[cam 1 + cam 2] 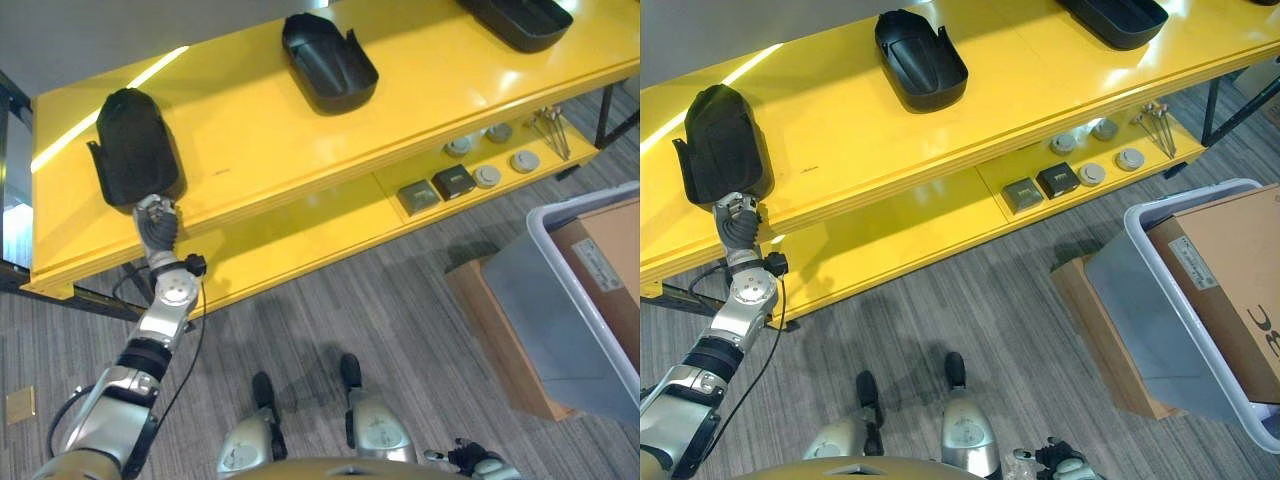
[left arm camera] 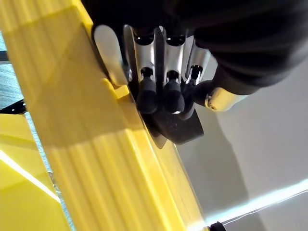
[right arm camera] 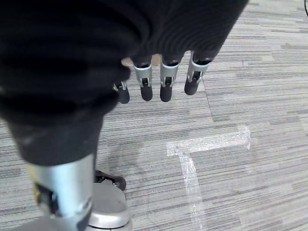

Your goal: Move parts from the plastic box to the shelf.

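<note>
A black moulded part (image 1: 133,147) lies on the left end of the yellow shelf's (image 1: 250,140) top board, its near end at the front edge. My left hand (image 1: 157,225) reaches up to that end. In the left wrist view its curled fingers (image 2: 159,91) and thumb pinch the part's thin black rim (image 2: 179,129) just over the shelf's yellow edge (image 2: 96,144). My right hand (image 3: 166,79) hangs over the carpet with relaxed fingers and holds nothing. The grey plastic box (image 1: 1160,300) stands on a cardboard box at the right.
Two more black parts (image 1: 328,62) (image 1: 520,20) lie further right on the top board. Small square and round pieces (image 1: 452,182) sit on the lower shelf. A cardboard box (image 1: 1230,290) fills the plastic box. Clear tape (image 3: 207,142) marks the carpet.
</note>
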Robot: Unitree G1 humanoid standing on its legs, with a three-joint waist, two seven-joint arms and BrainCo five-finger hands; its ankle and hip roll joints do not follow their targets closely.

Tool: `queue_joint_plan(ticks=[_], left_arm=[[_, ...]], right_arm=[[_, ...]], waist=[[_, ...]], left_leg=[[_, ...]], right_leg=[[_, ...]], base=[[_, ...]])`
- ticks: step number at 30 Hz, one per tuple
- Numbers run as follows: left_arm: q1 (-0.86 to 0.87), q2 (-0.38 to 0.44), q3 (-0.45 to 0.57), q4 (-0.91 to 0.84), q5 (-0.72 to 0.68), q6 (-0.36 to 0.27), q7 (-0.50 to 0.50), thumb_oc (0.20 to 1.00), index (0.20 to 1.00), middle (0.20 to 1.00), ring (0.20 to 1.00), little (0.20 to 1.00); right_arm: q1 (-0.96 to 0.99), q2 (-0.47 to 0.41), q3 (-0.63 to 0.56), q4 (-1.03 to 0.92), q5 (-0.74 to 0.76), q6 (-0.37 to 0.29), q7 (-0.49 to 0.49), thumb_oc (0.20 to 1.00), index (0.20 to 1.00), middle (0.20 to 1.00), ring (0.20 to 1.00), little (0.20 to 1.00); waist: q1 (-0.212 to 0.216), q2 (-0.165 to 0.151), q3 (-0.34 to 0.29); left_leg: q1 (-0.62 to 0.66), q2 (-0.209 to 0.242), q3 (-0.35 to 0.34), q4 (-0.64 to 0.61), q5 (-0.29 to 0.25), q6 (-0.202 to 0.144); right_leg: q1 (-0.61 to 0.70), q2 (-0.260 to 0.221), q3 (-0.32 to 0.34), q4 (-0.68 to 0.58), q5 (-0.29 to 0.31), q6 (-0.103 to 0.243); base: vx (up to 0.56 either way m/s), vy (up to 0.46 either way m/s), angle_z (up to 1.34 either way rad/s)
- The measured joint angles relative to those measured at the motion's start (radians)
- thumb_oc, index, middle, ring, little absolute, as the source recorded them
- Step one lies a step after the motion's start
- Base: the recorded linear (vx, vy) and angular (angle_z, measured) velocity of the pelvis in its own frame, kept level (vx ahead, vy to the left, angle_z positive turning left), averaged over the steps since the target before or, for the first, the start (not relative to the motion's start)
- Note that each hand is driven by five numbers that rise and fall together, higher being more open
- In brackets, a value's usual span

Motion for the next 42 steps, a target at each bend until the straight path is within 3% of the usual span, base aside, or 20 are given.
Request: queue_joint_plan(ticks=[5,13,19,24,35,42], left_arm=[[-0.023,0.002,0.003,-0.003,-0.063,-0.003,-0.030,0.200,0.200,0.200,0.200,0.200],[-0.031,0.030,0.029,-0.196,-0.090,0.068,-0.111,0.200,0.200,0.200,0.200,0.200],[-0.074,0.035,0.029,-0.212,-0.090,0.089,-0.139,0.200,0.200,0.200,0.200,0.200],[-0.062,0.044,0.028,-0.397,-0.081,0.128,-0.156,0.200,0.200,0.200,0.200,0.200],[-0.064,0.063,0.016,-0.217,-0.085,0.166,-0.169,0.200,0.200,0.200,0.200,0.200],[-0.046,0.062,0.011,-0.270,-0.084,0.146,-0.205,0.200,0.200,0.200,0.200,0.200]], right_arm=[[-0.012,0.000,0.001,0.000,0.000,0.000,0.000,1.000,1.000,1.000,1.000,1.000],[-0.027,-0.001,-0.004,0.001,0.000,0.001,0.000,1.000,1.000,1.000,1.000,1.000],[-0.031,-0.001,-0.004,0.001,0.000,0.000,0.000,1.000,1.000,1.000,1.000,1.000],[-0.037,-0.002,-0.017,0.000,0.000,0.000,0.000,1.000,1.000,1.000,1.000,1.000],[-0.049,-0.004,-0.023,0.024,-0.034,-0.001,0.000,1.000,1.000,1.000,1.000,1.000],[-0.051,-0.005,-0.023,0.035,-0.037,-0.001,0.000,1.000,1.000,1.000,1.000,1.000]], waist=[[0.004,-0.001,0.008],[0.013,-0.010,0.032],[0.000,-0.006,0.036],[0.007,-0.003,0.039],[-0.002,0.023,0.045],[0.006,0.023,0.045]], left_leg=[[-0.004,0.000,0.000,0.000,0.000,0.000],[-0.018,0.000,-0.001,0.000,0.010,0.002],[0.000,-0.003,0.000,0.001,0.021,0.009],[0.009,-0.004,-0.004,0.006,0.019,0.010],[0.019,-0.002,-0.013,0.000,0.008,0.002],[0.019,-0.003,-0.014,0.001,0.016,0.005]], right_leg=[[-0.003,0.000,0.002,0.000,0.000,0.000],[-0.015,0.001,0.004,0.000,0.011,-0.003],[0.005,0.000,0.000,0.006,0.019,0.000],[0.018,-0.001,-0.008,0.006,0.016,0.001],[0.030,0.000,-0.007,0.000,0.003,-0.006],[0.032,0.000,-0.010,0.006,0.010,-0.002]], base=[[0.00,0.000,0.00],[-0.01,-0.001,0.00],[0.00,0.000,0.01],[0.00,0.004,0.04],[0.00,0.001,0.01],[0.00,0.000,0.00]])
